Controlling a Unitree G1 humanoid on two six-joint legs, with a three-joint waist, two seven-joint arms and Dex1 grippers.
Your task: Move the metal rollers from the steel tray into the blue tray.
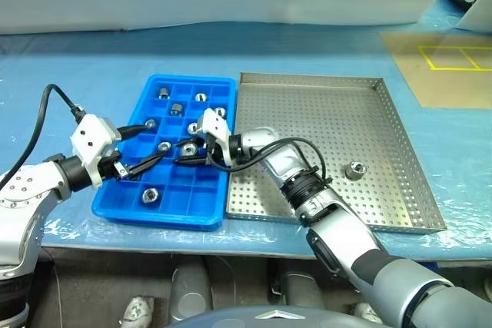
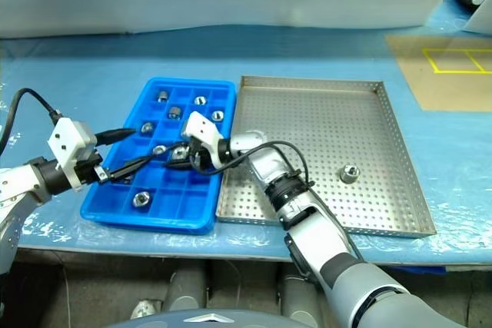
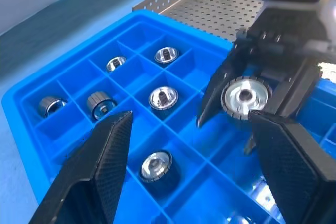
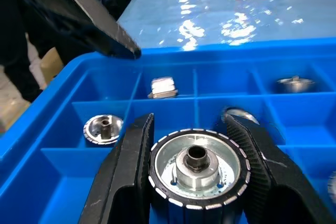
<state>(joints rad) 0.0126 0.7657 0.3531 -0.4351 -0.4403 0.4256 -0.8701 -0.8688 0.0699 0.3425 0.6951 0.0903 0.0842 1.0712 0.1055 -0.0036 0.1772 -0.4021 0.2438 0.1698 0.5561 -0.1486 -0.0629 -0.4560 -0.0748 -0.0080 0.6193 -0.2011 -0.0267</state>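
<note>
My left gripper [image 1: 142, 165] hangs spread and empty over the blue tray [image 1: 123, 209]. My right gripper [image 4: 195, 174] clamps a roller [image 4: 196, 169] above a middle compartment. Next: lower, release. One roller [image 1: 354, 169] waits at four o'clock in the steel tray [image 1: 400, 113].

- Both arms: silver-grey metal shells with black joints.
- White blocks at the wrists.
- Left hand [image 1: 146, 163], right hand [image 1: 187, 157]: black ribbed fingers.
- Black cables loop alongside.

Left claw [image 3: 189, 177] open over blue tray [image 3: 31, 98] w/ rollers in compartments; right claw [image 3: 247, 114] grips a roller [image 3: 244, 97] opposite.
</note>
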